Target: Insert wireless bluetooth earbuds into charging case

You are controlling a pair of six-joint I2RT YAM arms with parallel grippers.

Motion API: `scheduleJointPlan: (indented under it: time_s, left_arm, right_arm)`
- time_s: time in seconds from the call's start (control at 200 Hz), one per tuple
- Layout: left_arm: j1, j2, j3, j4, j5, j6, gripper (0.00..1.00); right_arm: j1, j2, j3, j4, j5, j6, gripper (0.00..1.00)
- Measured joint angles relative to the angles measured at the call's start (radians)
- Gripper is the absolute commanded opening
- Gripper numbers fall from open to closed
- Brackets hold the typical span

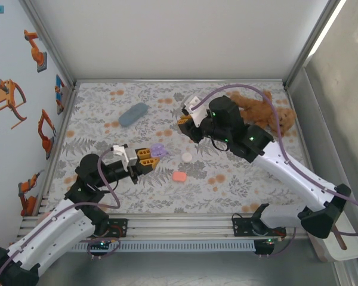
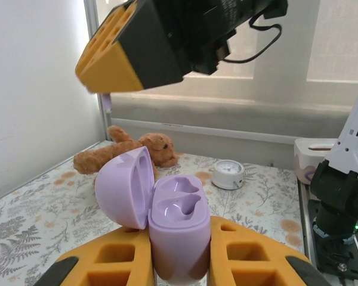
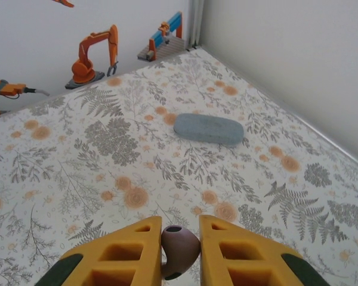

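My left gripper (image 1: 148,156) (image 2: 180,241) is shut on an open lilac charging case (image 2: 180,223) (image 1: 159,151), held upright well above the table. Its lid (image 2: 125,187) is swung back to the left and both wells look empty. My right gripper (image 3: 180,232) (image 1: 184,124) is shut on a small mauve-lilac earbud (image 3: 180,251), pinched between its yellow fingers (image 3: 122,253). It hangs above the table behind the case, and its yellow fingertip (image 2: 113,62) shows at the top of the left wrist view, up and left of the case.
A white round case (image 1: 187,157) (image 2: 228,174) and a salmon-pink case (image 1: 179,176) lie near the middle of the floral mat. A blue-grey oblong case (image 1: 133,114) (image 3: 208,128) lies at the back left. A brown teddy bear (image 1: 265,113) (image 2: 128,154) lies at the back right. Walls enclose the table.
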Motion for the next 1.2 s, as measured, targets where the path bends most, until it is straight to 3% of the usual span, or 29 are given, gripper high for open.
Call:
scheduleJointPlan:
  time_s: [0.506, 0.736, 1.202]
  left_arm:
    - [0.0, 0.237, 0.034, 0.194, 0.079, -0.018, 0.02]
    - [0.0, 0.273, 0.054, 0.233, 0.104, -0.03, 0.02]
    - [0.0, 0.253, 0.064, 0.239, 0.119, -0.033, 0.01]
  right_arm:
    - [0.128, -0.066, 0.0, 0.003, -0.097, -0.232, 0.18]
    - [0.189, -0.06, 0.0, 0.002, -0.055, -0.299, 0.18]
    - [0.213, -0.02, 0.0, -0.021, 0.016, -0.345, 0.18]
